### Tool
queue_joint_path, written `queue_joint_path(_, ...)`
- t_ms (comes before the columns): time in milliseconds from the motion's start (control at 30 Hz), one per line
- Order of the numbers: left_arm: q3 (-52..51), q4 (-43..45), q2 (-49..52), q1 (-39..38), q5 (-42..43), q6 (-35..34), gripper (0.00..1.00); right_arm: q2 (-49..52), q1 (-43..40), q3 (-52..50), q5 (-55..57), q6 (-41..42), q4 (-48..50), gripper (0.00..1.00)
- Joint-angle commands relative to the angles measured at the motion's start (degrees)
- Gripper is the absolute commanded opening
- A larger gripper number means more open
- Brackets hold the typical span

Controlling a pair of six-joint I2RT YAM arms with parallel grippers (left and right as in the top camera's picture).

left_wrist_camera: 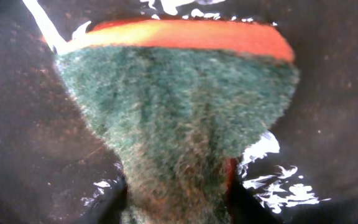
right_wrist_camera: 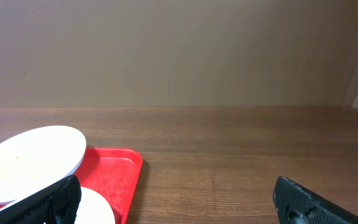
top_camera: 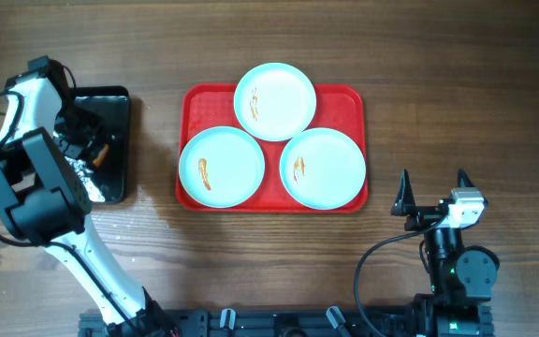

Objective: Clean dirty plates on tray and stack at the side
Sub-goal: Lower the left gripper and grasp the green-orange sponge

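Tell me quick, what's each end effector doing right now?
Left end effector: closed on the sponge.
Right end effector: open, holding nothing.

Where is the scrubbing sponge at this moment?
Left wrist view: the sponge is pinched in the left gripper, over the black tray. Overhead, that tray sits at the table's left side, left of the red tray.

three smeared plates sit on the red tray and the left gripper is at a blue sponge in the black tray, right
Not quite: the sponge is green with an orange back, not blue; the left wrist view shows it. The rest holds.
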Motion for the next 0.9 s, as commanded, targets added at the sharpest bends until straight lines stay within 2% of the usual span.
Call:
queue_joint_path(0,-1.79,-0.09,0.48,-0.13,0.98,0.15,0.17,-0.5,-0.2,-0.07,0.81,1.14,0.11,1.0)
queue_joint_path(67,-1.79,-0.11,0.46,-0.13,1.01,0.15,0.04,-0.5,-0.2,-0.07,0.81,1.14,0.11,1.0)
queue_joint_path(300,-0.85,-0.31,-0.57,-0.09,4.83,0.2,0.04,-0.5,-0.2,-0.07,0.81,1.16,0.11,1.0)
queue_joint_path(333,-0.66,-0.26,-0.7,-0.09,4.79,0.2,0.13,-0.5,-0.2,-0.07,0.81,1.16,0.11,1.0)
queue_joint_path(367,-0.57,-0.13,-0.81,-0.09,4.79,0.22,0.49,-0.5,-0.2,-0.07,0.81,1.11,0.11,1.0)
queue_joint_path(400,-0.57,0.26,-0.85,-0.07,4.63,0.22,1.0,-0.5,-0.2,-0.07,0.81,1.14,0.11,1.0)
queue_joint_path(600,-0.57,4.28,-0.83,0.68,-2.89,0.17,1.0,-0.5,-0.2,-0.07,0.81,1.14,0.11,1.0)
queue_joint_path(867,-0.68,10.14,-0.79,0.83,-3.45,0.2,1.0,-0.5,-0.2,-0.07,0.81,1.14,0.11,1.0)
